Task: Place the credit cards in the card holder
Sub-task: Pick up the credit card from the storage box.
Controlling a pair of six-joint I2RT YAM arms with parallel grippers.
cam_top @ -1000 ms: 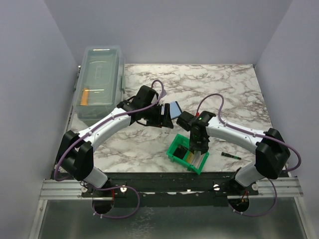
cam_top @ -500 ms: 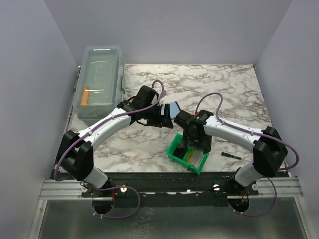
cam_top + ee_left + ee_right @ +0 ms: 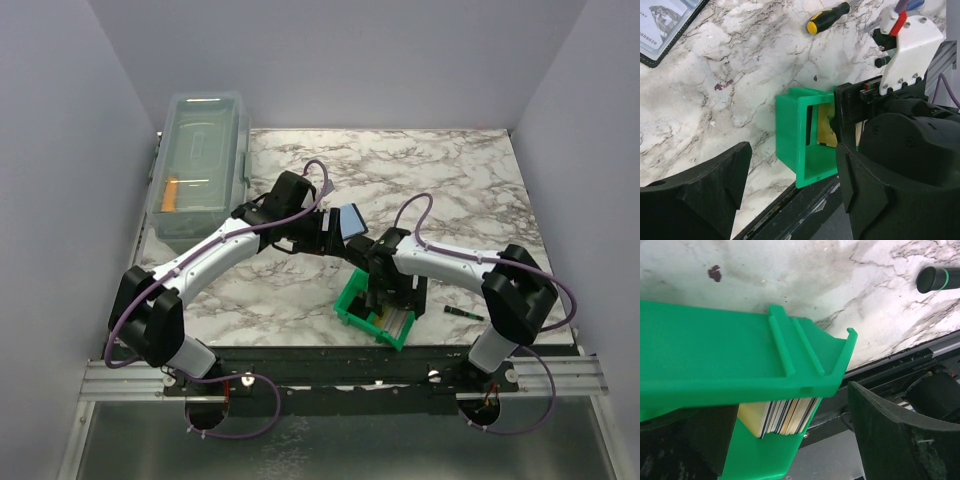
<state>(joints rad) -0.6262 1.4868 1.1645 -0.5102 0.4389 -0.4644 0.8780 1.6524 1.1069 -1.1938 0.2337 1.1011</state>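
The credit cards stand on edge as a stack of several in the green bin, with a cream one outermost. My right gripper is down at the bin, open. One finger is beside the stack and the other finger is outside the bin's wall. The card holder lies open on the marble with its blue-grey face up; it also shows in the left wrist view's top corner. My left gripper hovers between holder and bin, open and empty.
A clear lidded box stands at the back left. A yellow-and-black screwdriver lies beyond the bin, and a small dark screwdriver lies right of it. The table's front edge and black rail run just in front of the bin.
My right gripper has opened wide and shifted a little down over the bin. The left arm has stayed put.
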